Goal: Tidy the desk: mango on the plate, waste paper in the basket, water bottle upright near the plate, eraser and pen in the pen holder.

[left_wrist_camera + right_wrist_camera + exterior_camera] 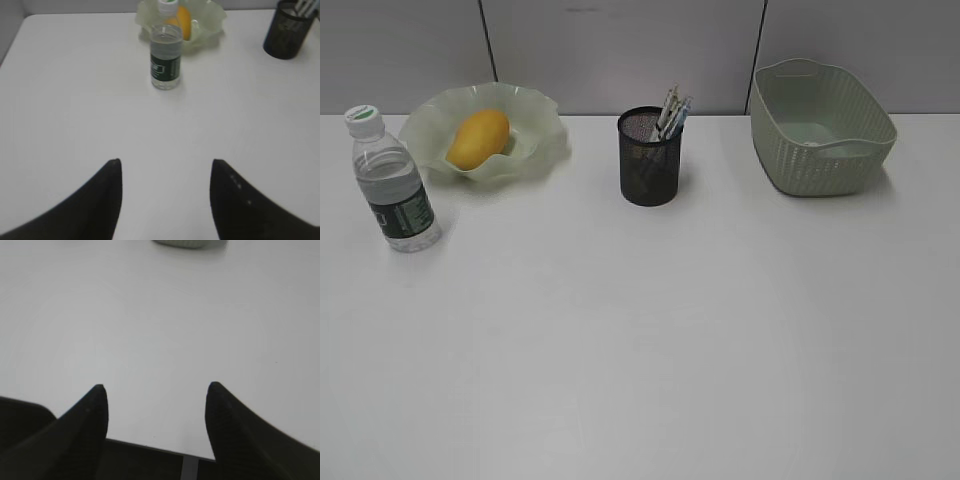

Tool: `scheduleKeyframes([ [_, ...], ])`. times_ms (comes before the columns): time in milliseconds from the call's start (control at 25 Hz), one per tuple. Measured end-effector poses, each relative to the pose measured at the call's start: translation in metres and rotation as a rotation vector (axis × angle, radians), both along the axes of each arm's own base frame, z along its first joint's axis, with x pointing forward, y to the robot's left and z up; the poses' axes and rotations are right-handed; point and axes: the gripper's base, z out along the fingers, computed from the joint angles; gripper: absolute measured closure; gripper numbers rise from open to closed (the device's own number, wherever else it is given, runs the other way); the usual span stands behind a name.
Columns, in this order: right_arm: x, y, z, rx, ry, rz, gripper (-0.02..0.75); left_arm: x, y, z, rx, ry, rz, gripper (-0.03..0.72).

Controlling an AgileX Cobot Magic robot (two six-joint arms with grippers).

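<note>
My left end effector (165, 172) hangs over bare surface (650, 350) with its jaws spread and nothing between them, and my right end effector (156, 392) sits the same way near the front edge, jaws apart and empty. Neither shows in the exterior view, so I judge both arms are pulled back. Checking the job item by item: the mango (478, 138) lies in the plate (535, 125) at the back left, so that part is done. The water bottle (392, 182) stands upright with its cap on, just beside the plate on its front left; I count that done too. The pen holder (651, 157) stands in the middle at the back with pens (674, 112) poking out of its top. I cannot see an eraser inside through the mesh, but none lies out on the surface either. The basket (820, 128) sits at the back right; from this angle I can see no waste paper in it, though part of its floor is hidden by the near wall. With no loose item left on the surface, I judge the tidy-up essentially complete.
</note>
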Motion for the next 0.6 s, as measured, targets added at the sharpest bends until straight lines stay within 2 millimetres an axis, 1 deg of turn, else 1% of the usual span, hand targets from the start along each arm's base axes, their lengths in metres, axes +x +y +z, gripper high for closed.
scheduleKeyframes([
  [120,-0.007,-0.002,0.001,0.006,-0.048,-0.089,0.247,-0.003,-0.001,0.000,-0.001,-0.013,0.092,0.260],
  [240,-0.013,-0.002,0.001,0.008,-0.082,-0.131,0.247,-0.003,-0.001,-0.001,-0.001,-0.013,0.143,0.260],
  [400,-0.019,-0.002,0.001,0.012,-0.124,-0.138,0.247,-0.003,-0.001,-0.001,-0.001,-0.013,0.150,0.260],
  [600,-0.020,-0.002,0.000,0.012,-0.127,-0.137,0.248,-0.003,-0.001,-0.001,-0.001,-0.014,0.150,0.260],
])
